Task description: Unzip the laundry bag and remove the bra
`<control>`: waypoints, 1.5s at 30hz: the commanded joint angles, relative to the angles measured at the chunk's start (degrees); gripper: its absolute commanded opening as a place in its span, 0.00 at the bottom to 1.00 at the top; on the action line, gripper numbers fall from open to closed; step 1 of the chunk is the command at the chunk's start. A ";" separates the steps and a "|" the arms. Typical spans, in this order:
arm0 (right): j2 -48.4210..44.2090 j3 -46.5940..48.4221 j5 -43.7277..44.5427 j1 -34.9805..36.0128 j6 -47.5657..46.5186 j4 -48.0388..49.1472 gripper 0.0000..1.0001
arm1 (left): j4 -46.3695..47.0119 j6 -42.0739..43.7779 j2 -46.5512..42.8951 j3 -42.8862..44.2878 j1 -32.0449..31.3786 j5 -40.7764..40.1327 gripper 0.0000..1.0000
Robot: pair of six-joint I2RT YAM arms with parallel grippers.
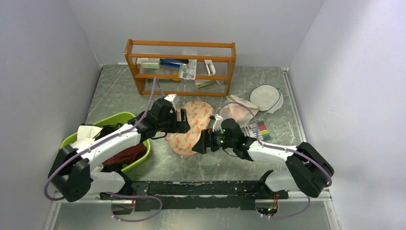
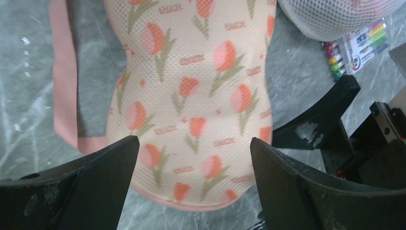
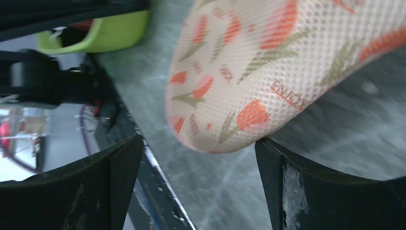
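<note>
The peach-pink laundry bag (image 1: 195, 125) with its orange-red flower print lies flat in the middle of the table and looks closed. My left gripper (image 1: 184, 126) is open at the bag's left edge. In the left wrist view its fingers straddle one rounded lobe of the bag (image 2: 191, 96), and the gripper (image 2: 195, 160) holds nothing. My right gripper (image 1: 200, 144) is open at the bag's near end. In the right wrist view the lobe (image 3: 268, 62) sits just above the open gripper (image 3: 198, 160), close to the right finger (image 3: 306, 187). The white bra is out of view.
An orange wooden shelf (image 1: 181, 67) stands at the back. A green basket (image 1: 111, 120) of clothes is at the left. A white mesh dome bag (image 1: 238, 115), a marker pack (image 1: 258, 129) and a round white mesh disc (image 1: 266, 97) lie to the right.
</note>
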 commanded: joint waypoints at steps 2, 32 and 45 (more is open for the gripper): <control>-2.13 3.02 -1.33 1.75 1.11 8.69 0.89 | -6.32 2.54 -4.42 3.13 -0.37 -2.60 0.98; -39.69 -8.06 31.85 -16.48 -5.14 -20.18 0.90 | -10.84 21.53 41.82 42.99 -20.35 -33.66 0.90; -42.79 -8.38 34.24 -16.66 -5.86 -22.14 0.92 | -3.74 24.72 45.55 41.75 -18.10 -33.04 0.51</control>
